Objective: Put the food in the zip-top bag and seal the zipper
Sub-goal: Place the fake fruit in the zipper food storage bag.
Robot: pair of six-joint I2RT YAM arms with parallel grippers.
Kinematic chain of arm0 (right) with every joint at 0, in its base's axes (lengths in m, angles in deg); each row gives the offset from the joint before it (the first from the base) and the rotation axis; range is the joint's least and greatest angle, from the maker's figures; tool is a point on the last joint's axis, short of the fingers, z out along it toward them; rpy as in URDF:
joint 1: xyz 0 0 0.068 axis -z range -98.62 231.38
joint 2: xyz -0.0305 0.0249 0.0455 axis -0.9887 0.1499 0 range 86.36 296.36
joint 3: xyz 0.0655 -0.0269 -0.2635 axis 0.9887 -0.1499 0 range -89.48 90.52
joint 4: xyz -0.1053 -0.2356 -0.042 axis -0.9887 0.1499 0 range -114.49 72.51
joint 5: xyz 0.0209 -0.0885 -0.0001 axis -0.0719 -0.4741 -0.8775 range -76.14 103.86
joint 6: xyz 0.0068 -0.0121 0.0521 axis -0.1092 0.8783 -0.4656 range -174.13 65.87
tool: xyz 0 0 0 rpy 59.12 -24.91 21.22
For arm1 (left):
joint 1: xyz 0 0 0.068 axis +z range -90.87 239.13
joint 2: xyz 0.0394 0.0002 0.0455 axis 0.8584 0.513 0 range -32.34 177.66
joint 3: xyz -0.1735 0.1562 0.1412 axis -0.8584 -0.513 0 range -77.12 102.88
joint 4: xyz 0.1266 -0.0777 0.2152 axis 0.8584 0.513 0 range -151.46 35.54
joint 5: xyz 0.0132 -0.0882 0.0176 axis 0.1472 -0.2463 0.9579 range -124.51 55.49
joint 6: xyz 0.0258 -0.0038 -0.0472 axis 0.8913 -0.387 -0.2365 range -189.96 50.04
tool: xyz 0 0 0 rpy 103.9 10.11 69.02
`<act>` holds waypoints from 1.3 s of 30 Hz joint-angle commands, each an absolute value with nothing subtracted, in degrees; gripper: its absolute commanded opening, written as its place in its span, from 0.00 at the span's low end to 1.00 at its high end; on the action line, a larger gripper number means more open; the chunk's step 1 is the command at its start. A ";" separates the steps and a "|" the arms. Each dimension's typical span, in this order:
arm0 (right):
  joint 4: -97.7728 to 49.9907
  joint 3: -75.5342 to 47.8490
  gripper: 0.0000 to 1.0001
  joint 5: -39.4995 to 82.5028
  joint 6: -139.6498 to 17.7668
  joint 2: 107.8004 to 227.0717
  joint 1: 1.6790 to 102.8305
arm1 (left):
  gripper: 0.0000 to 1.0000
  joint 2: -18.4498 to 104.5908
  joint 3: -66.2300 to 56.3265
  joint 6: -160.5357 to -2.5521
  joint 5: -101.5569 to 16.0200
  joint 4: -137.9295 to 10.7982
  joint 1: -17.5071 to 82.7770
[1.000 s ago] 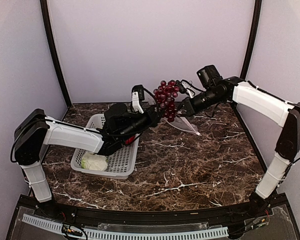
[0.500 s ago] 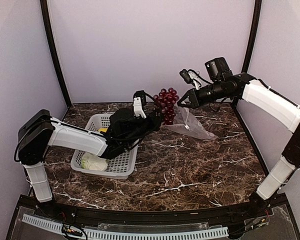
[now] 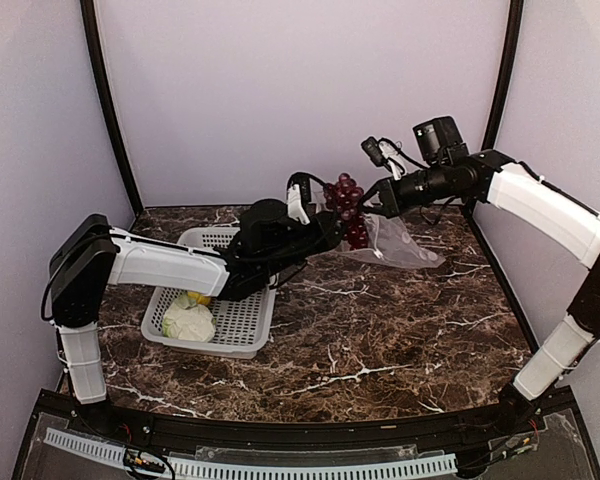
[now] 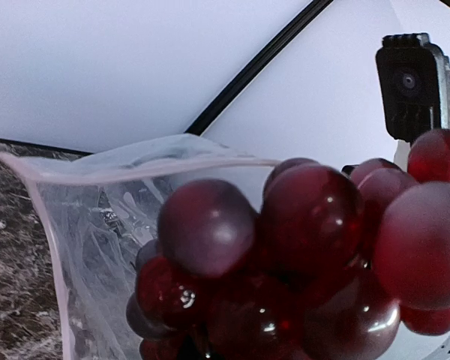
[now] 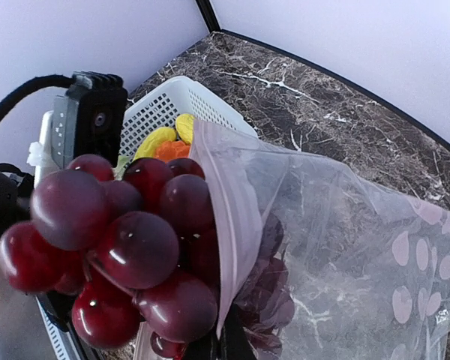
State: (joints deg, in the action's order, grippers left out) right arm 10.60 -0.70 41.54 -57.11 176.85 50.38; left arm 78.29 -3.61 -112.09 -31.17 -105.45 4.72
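Note:
My left gripper (image 3: pixel 330 226) is shut on the dark purple grape bunch (image 3: pixel 346 205) and holds it in the air at the mouth of the zip-top bag (image 3: pixel 405 240). The grapes (image 4: pixel 300 255) fill the left wrist view and hide my fingers. My right gripper (image 5: pixel 229 346) is shut on the pinkish-white zipper (image 5: pixel 236 217) and holds the mouth edge up off the table. In the right wrist view the grape bunch (image 5: pixel 127 247) presses against that edge, and a few grapes show through the clear film. The cabbage piece (image 3: pixel 188 323) lies in the basket.
The white mesh basket (image 3: pixel 242 325) stands on the marble table at the left, under my left arm, with a yellow piece (image 5: pixel 161 137) and an orange piece (image 5: pixel 172 150) in it. The enclosure's back wall and dark corner posts stand close behind the bag.
My left arm has carried the grape bunch to the right, up to the bag's mouth. My right gripper has lifted the bag's edge a little higher.

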 commanded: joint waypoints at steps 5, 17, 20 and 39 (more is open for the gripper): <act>8.06 -2.62 0.00 40.26 -54.49 173.06 49.92 | 0.01 78.44 2.08 -127.62 -37.35 -96.97 4.38; 5.88 -6.94 0.00 41.63 -49.67 171.24 49.50 | 0.03 79.71 6.56 -141.32 -39.31 -83.14 4.59; 5.58 -7.21 0.00 43.36 -49.77 171.55 49.40 | 0.08 80.19 6.21 -143.50 -38.75 -83.45 5.35; 7.41 -2.55 0.00 47.32 -51.93 175.73 52.86 | 0.66 75.58 12.37 -132.27 -38.72 -68.69 6.26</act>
